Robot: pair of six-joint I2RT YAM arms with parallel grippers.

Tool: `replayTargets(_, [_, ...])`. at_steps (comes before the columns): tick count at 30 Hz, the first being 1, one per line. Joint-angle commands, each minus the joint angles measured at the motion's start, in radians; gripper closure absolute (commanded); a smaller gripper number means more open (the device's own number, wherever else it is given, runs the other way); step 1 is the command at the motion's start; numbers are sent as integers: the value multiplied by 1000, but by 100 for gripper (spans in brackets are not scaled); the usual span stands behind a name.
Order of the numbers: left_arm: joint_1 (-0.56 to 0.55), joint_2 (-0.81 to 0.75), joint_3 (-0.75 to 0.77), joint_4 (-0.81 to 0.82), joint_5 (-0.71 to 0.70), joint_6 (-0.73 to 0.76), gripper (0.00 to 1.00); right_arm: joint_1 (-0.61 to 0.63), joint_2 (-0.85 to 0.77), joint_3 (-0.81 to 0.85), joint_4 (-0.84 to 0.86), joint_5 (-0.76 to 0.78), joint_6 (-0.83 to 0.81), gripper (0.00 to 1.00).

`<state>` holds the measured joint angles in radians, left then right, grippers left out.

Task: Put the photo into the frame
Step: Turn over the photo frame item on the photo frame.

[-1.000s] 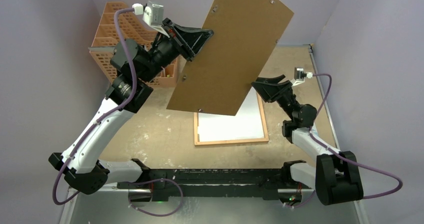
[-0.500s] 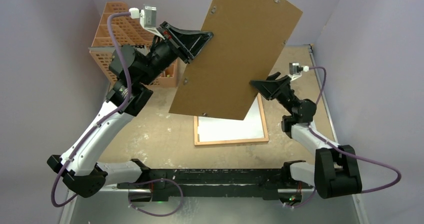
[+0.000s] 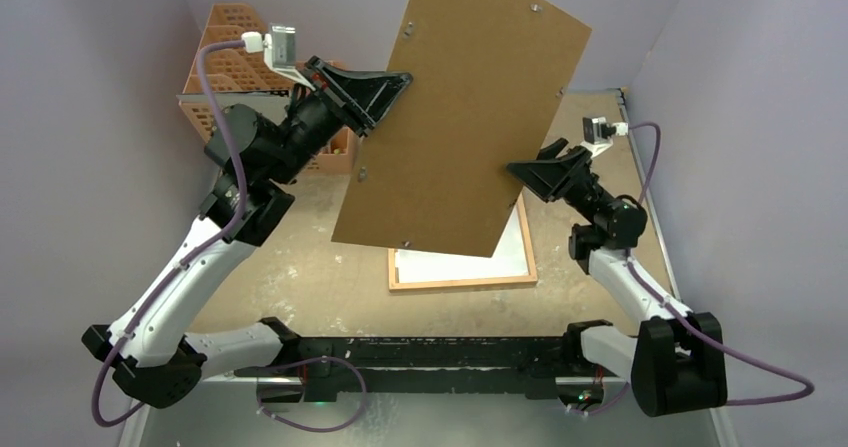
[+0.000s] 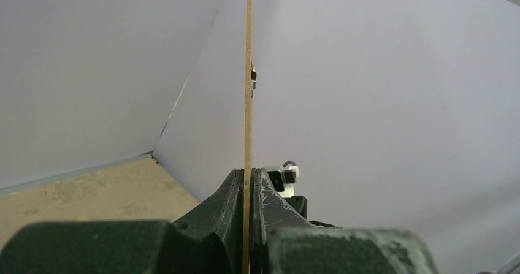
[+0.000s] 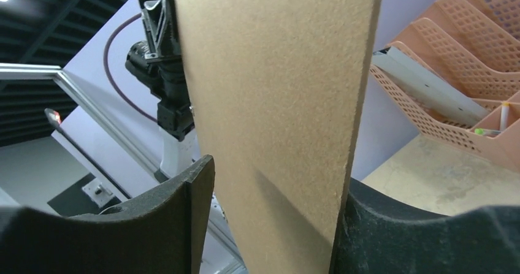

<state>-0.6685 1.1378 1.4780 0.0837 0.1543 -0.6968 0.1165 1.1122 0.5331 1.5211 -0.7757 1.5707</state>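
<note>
Left arm has swung back a bit since a second ago, so the brown backing panel (image 3: 470, 107) now hangs lower and covers more of the frame (image 3: 460, 285). The left gripper (image 3: 397, 83) is clamped tight on the panel's left edge, and its wrist cam sees the board edge-on between the fingers.

The right gripper (image 3: 527, 173) sits at the panel's lower right edge. Its jaws are partway apart with the board between them, but I can't tell if the pads touch it.

The frame lies flat on the table (image 3: 300, 267) with a white sheet (image 3: 470, 257) inside. Can't tell if that's the photo. An orange rack (image 3: 225, 57) stands at the back left.
</note>
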Motion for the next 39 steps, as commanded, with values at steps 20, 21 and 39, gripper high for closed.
replayTargets(20, [1, -144, -67, 134, -212, -35, 100, -5, -372, 291, -454, 69, -279, 79])
replayTargets(21, [1, -148, -71, 134, -213, -35, 100, -5, -371, 295, -466, 73, -265, 79])
replayTargets(39, [0, -193, -131, 108, -291, -21, 100, -5, -374, 332, -483, 166, -203, 94])
